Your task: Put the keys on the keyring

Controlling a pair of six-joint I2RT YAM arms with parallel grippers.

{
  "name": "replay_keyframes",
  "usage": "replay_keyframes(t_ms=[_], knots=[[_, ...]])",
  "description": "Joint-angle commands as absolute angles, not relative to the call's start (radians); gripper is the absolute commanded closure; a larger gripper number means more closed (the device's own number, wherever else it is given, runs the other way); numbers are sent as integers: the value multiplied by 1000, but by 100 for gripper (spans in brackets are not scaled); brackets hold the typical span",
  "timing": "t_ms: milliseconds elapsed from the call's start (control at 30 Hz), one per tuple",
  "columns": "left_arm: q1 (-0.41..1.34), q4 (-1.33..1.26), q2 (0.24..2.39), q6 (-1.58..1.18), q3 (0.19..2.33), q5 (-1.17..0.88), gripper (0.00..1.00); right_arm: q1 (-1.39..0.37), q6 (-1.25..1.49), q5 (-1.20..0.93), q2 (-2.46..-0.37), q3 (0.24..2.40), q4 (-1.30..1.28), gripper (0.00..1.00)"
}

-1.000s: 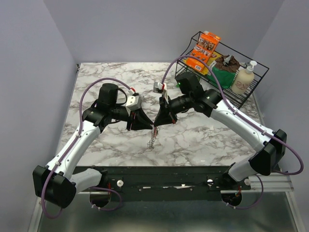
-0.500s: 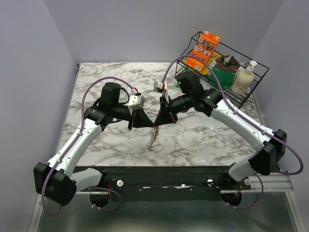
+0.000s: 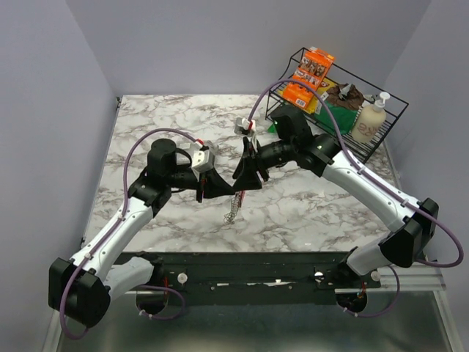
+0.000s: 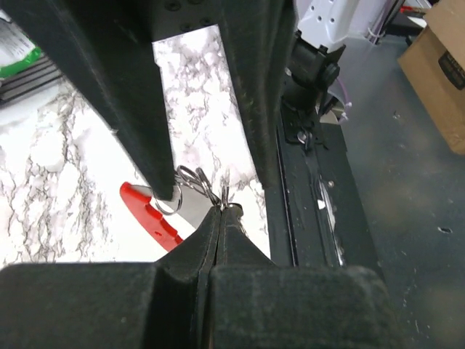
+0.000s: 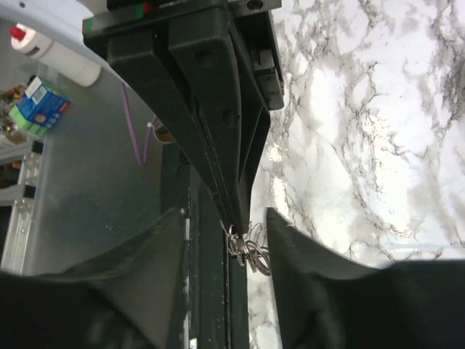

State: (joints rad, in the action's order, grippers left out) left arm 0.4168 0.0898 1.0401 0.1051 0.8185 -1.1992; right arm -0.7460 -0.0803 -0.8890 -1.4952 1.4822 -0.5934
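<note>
The keyring hangs as a thin silver chain of rings over the marble table, below the meeting fingertips. My left gripper is shut on its silver rings. Its red strip dangles just right of the shut tips of the left gripper. My right gripper is open. In the right wrist view the right gripper straddles the left fingers and the rings without gripping them. I cannot pick out the keys from the bundle.
A black wire basket stands at the back right with orange boxes, a green bag and a soap bottle. The black rail runs along the table's near edge.
My right gripper has opened and let go of the rings. My left gripper has shut on them. Both wrists shifted slightly; the keyring still hangs between them.
</note>
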Motion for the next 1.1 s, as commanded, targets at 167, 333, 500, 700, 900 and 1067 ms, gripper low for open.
replay_keyframes(t_ms=[167, 333, 500, 700, 900, 1067], knots=[[422, -502, 994, -268, 689, -1083, 100, -706, 32, -802, -1373, 1451, -437, 26], [423, -708, 994, -391, 634, -1025, 100, -629, 127, -899, -1327, 1375, -324, 25], [422, -1043, 1014, -579, 546, -960, 100, -592, 173, -983, -1302, 1322, -262, 27], [422, -1337, 1069, -716, 485, -888, 100, -586, 196, -1075, -1258, 1259, -177, 40], [422, -1511, 1141, -822, 482, -865, 100, -583, 210, -1124, -1203, 1204, -98, 42], [423, -1542, 1167, -836, 494, -873, 100, -583, 230, -1190, -1204, 1197, -49, 44]])
